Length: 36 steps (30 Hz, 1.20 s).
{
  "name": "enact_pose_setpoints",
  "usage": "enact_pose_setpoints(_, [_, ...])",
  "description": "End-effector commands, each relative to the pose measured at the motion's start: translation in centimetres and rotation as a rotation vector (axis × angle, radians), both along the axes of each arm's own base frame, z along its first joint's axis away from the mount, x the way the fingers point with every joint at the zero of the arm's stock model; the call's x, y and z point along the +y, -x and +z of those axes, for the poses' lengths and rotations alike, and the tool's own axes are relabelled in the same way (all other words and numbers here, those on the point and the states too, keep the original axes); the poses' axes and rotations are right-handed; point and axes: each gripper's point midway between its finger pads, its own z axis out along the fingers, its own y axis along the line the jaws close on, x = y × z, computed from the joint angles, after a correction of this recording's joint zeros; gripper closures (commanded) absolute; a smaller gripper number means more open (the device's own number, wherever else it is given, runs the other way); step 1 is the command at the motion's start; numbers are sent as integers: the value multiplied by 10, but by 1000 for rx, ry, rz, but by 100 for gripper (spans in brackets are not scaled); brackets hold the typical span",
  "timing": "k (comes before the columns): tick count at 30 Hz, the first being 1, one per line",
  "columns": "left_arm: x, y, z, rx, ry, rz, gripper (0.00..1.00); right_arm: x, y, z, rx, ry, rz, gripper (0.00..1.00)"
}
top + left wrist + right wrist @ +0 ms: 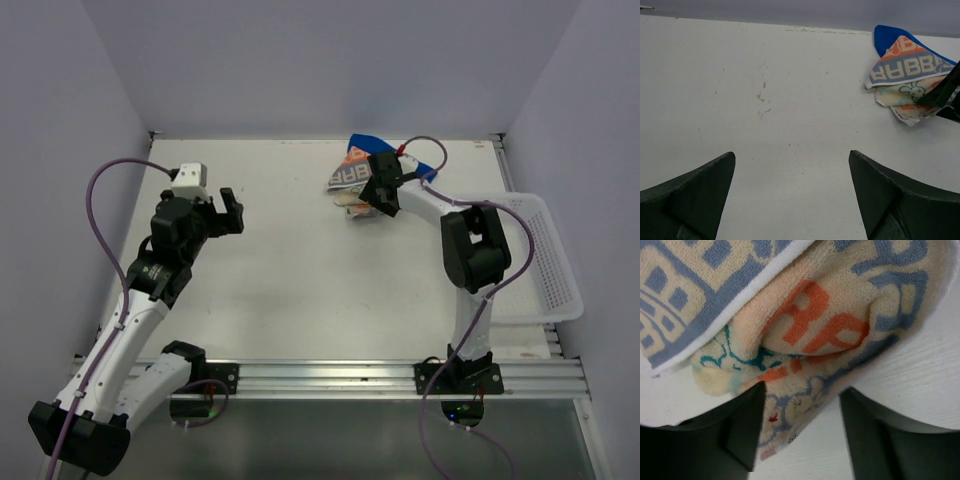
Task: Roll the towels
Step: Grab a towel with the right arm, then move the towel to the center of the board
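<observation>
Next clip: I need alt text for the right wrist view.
A bunched patterned towel, cream with orange and grey-blue lettering, fills most of the frame on a white table. The right gripper is open, its dark fingers either side of the towel's lower edge.

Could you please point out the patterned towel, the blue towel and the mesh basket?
patterned towel (907, 64): left wrist view, lettered panel.
blue towel (884, 39): left wrist view, exposed corner.
mesh basket (550, 260): top external view, bare mesh floor.
</observation>
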Motion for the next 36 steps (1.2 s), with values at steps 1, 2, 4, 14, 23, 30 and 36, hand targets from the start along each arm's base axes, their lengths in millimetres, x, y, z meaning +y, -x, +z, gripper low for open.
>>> enact_pose_setpoints(1, [-7,-2,17,-57,24,-23,0,9,-19,10,-47,-30,-26,43])
enact_pose_setpoints(2, [-7,-2,18,-58,25,-23,0,9,-18,10,-41,-30,-24,61])
enact_pose_setpoints(4, [-7,-1,19,-63,26,-24,0,12,-14,10,-38,-41,-5,78])
enact_pose_setpoints(14, [-6,-1,18,-62,24,-20,0,63,5,134,-174,-89,278,100])
enact_pose_setpoints(23, [12,-1,20,-73,0,68,0,156,80,210,-185,-119,692,100])
enact_pose_setpoints(30, [36,3,28,-101,-18,185,0,190,159,241,-217,-336,895,100])
enact_pose_setpoints(36, [34,2,24,-89,-20,176,0,152,206,199,-188,-349,890,98])
